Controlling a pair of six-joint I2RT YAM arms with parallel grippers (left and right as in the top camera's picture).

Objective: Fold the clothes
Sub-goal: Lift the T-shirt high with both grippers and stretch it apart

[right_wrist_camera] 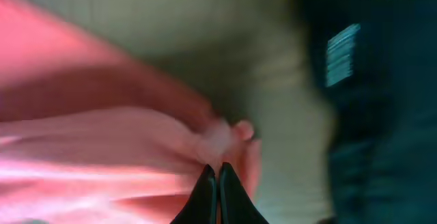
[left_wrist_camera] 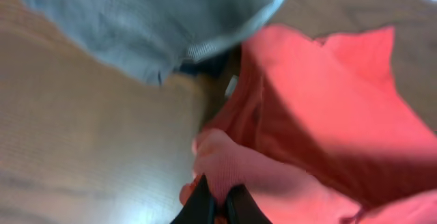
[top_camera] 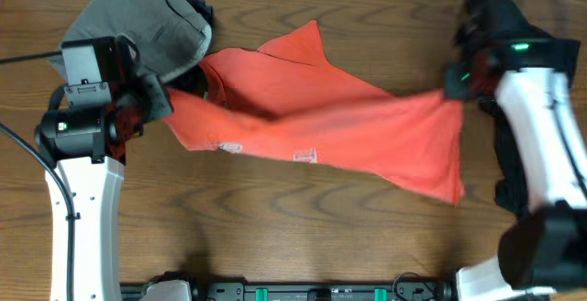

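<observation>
My left claw (top_camera: pixel 158 99) at 9 o'clock and right claw (top_camera: pixel 456 88) at 3 each pinch the coral T-shirt (top_camera: pixel 321 122), so I should pull evenly to flatten it.

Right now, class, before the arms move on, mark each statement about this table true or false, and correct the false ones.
1. The left gripper and the right gripper are each shut on the coral-red T-shirt. True.
2. The grey garment lies beside the right arm. False: it lies at the far edge, by the left arm.
3. The T-shirt is folded into a neat square. False: it is stretched out between the two grippers, with one part sticking up towards the far edge.
4. The table has a wood-grain top. True.
</observation>
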